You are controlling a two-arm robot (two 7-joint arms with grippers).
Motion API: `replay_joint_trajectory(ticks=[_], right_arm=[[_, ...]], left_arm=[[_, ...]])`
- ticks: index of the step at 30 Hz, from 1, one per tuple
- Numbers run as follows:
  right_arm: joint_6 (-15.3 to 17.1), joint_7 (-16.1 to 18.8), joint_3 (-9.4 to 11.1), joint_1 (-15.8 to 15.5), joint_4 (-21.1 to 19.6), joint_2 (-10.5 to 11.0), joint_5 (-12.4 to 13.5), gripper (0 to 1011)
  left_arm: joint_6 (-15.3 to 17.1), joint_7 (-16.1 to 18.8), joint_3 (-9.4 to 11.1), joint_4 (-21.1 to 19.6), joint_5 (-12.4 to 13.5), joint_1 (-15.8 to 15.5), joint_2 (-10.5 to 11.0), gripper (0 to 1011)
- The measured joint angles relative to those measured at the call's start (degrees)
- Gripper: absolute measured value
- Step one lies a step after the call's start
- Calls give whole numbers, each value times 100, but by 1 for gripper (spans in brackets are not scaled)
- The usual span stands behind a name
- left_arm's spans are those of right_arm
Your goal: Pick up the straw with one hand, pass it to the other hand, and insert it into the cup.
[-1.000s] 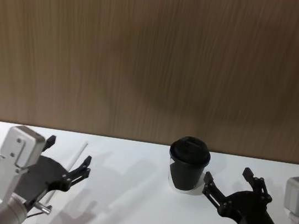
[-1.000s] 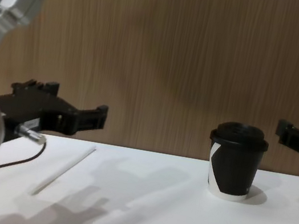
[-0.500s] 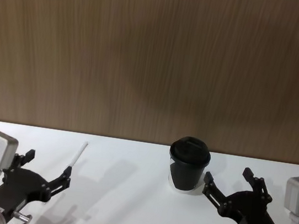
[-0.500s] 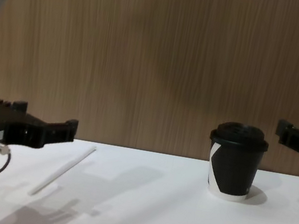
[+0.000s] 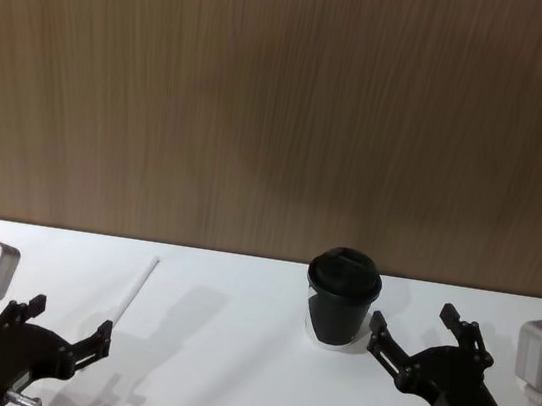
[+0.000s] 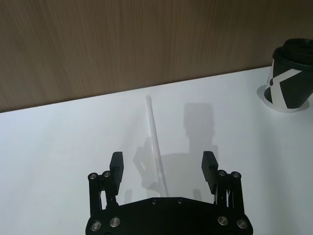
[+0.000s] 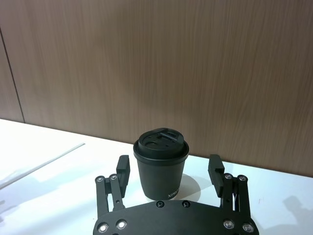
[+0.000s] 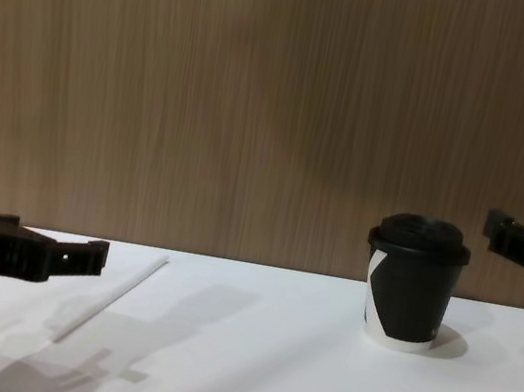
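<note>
**A:** What is sitting where? Start big.

**B:** The white tabletop is carrying everything. The black two-finger left gripper on its silver wrist is hanging over the near-left corner. Its jaws are gaping wide and empty. The black right gripper is waiting toward the near-right corner, its jaws equally wide and holding nothing.

**A:** And the smaller things?

**B:** The small black paper cup with a domed black lid is standing near the far edge, right of centre, just ahead of the right jaws. The long, thin white straw is lying flat toward the far-left, and its near end is lining up with the gap in the left jaws.

**A:** How is it going to handle?

**B:** I am guessing it is very light, smooth, quick to roll and easy to crush. Pinching it gently near the nearer end is looking wise, leaving plenty of length free for the hand-over.
</note>
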Motion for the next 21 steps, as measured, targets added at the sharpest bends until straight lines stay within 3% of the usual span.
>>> replay_joint_trajectory(ticks=[13,21], right_arm=[[0,0,0,0,0,0,0,1001],[0,0,0,0,0,0,0,1001]], left_arm=[[940,157,-28,-195,-68,-137,-4,1002],[1309,251,-41,-216,-91,-228,-91,1003]])
